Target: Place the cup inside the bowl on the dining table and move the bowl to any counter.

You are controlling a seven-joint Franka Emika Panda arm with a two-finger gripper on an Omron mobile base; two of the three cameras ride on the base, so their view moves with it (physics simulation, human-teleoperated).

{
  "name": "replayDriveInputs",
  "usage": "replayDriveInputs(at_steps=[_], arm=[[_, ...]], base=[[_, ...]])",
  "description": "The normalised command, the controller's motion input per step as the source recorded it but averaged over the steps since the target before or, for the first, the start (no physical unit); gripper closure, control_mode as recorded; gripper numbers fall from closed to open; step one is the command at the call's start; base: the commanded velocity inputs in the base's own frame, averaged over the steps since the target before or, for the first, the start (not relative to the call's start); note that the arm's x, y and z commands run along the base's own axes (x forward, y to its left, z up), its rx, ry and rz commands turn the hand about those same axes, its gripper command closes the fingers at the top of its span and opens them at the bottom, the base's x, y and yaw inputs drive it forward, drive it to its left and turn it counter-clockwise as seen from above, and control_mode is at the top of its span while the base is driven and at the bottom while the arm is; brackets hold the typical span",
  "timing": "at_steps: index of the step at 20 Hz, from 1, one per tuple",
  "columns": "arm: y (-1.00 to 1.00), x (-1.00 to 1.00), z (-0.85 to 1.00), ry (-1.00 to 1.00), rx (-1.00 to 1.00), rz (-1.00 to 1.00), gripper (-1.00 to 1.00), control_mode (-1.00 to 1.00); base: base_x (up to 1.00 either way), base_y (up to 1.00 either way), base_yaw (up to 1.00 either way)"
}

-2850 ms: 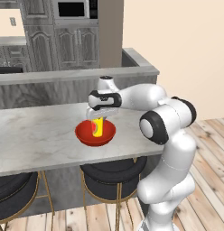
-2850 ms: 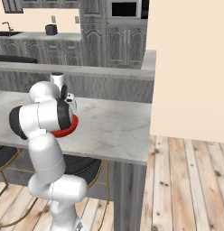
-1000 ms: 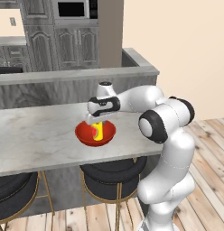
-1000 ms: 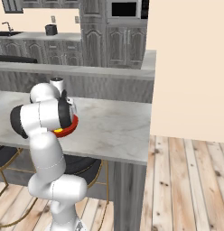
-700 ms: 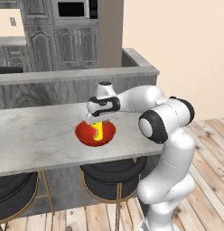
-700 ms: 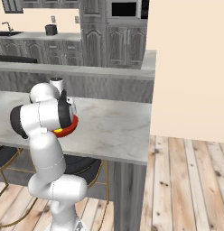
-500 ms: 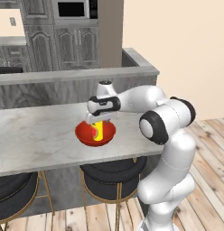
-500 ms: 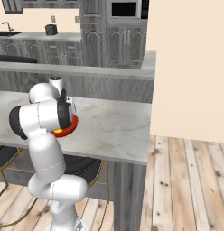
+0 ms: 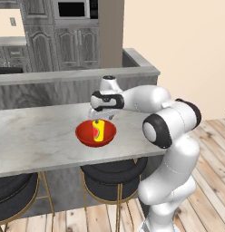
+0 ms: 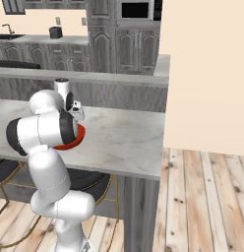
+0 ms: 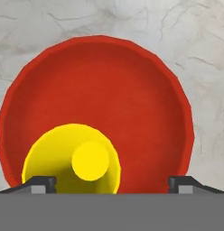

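Note:
The red bowl (image 9: 89,136) rests on the marble dining table (image 9: 37,142), near its right end. Inside it the yellow cup (image 9: 99,131) stands upright, its red patch facing left. My gripper (image 9: 101,116) hangs just above the cup, open and holding nothing. In the hand view I look straight down into the bowl (image 11: 109,85). The cup (image 11: 71,160) sits toward its near side, between my spread fingertips (image 11: 40,184), which do not touch it. From the right, my arm hides most of the bowl (image 10: 78,138).
A raised grey ledge (image 9: 78,74) runs behind the table. Dark round stools (image 9: 115,171) stand under its front edge. The counter (image 10: 35,40) with a faucet and dark cabinets lies at the far back left. Wood floor (image 10: 202,197) opens to the right.
My fingers have spread apart and let go of the cup, which now stands free in the bowl. The arm has hardly moved.

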Motion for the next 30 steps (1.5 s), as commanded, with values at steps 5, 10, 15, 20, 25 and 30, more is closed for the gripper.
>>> replayDriveInputs(at_steps=[5, 10, 15, 20, 25, 30], arm=[[-0.15, -0.01, 0.21, -0.01, 0.0, 0.0, -1.0, -1.0], [-0.26, 0.0, 0.12, 0.0, 0.0, 0.0, -1.0, -1.0], [-0.35, 0.0, 0.0, 0.0, 0.0, 0.0, -1.0, -1.0], [-0.31, 0.0, 0.0, 0.0, 0.02, 0.0, -1.0, -1.0], [-0.23, 0.0, -0.04, 0.0, 0.08, 0.0, -1.0, -1.0], [-0.14, 0.0, -0.15, 0.0, 0.21, 0.0, -1.0, -1.0]], base=[[0.0, 0.0, 0.0], [0.0, 0.0, 0.0], [0.0, 0.0, 0.0], [0.0, 0.0, 0.0], [0.0, 0.0, 0.0], [0.0, 0.0, 0.0]])
